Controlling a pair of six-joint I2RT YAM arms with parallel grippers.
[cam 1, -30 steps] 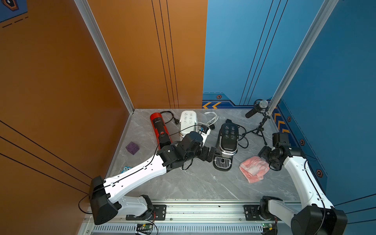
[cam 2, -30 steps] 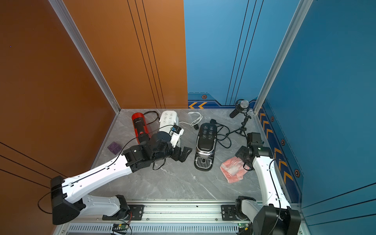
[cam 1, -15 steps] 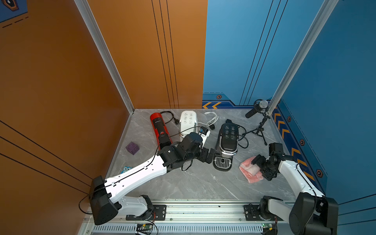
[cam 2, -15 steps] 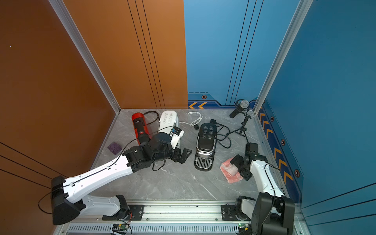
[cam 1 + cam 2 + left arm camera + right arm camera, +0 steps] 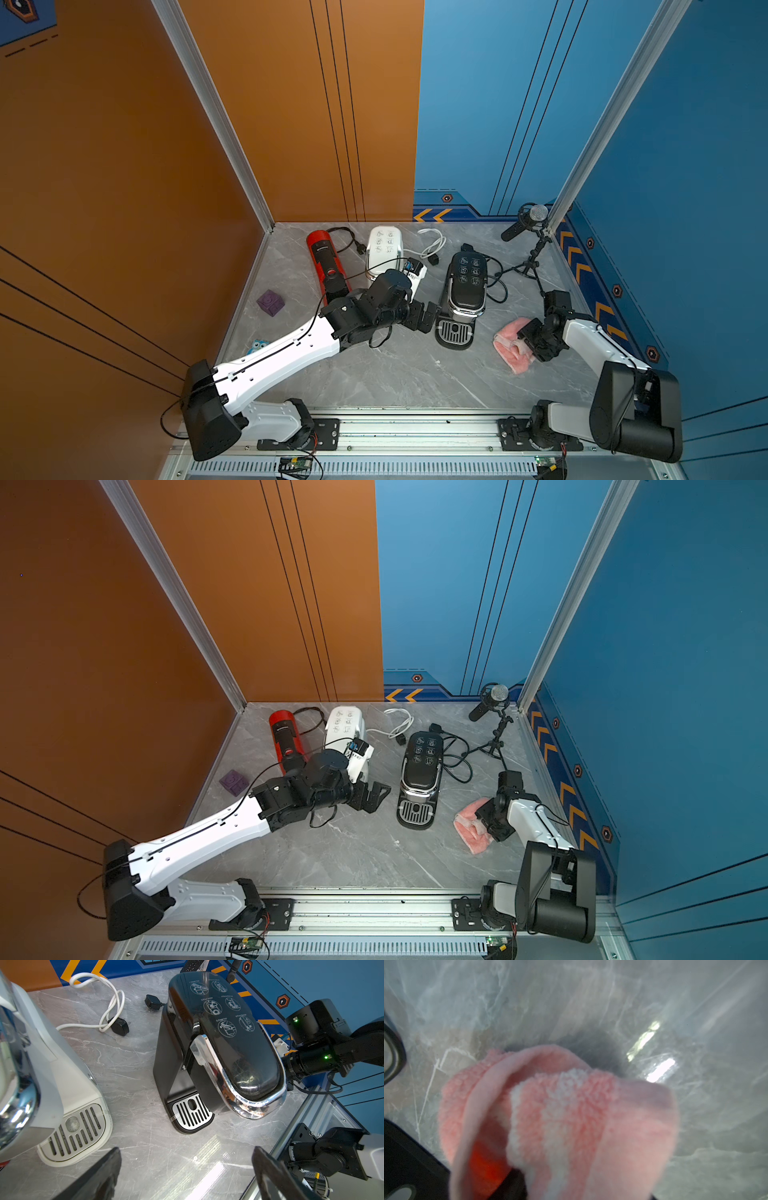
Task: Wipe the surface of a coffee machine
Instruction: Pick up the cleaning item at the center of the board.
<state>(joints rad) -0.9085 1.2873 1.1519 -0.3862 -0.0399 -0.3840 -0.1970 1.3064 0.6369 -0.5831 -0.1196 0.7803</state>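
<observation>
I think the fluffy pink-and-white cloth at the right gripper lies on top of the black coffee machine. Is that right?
No. The fluffy pink-and-white cloth at the right gripper lies on the grey marble tabletop, beside the black coffee machine and apart from it, not on top. Both top views show this.

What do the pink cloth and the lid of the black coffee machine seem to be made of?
Cloth: fleecy fabric, perhaps microfibre; fluffy pink-and-white pile shows. Lid: probably glossy black plastic, chrome-like rim; it reflects the room.
</observation>
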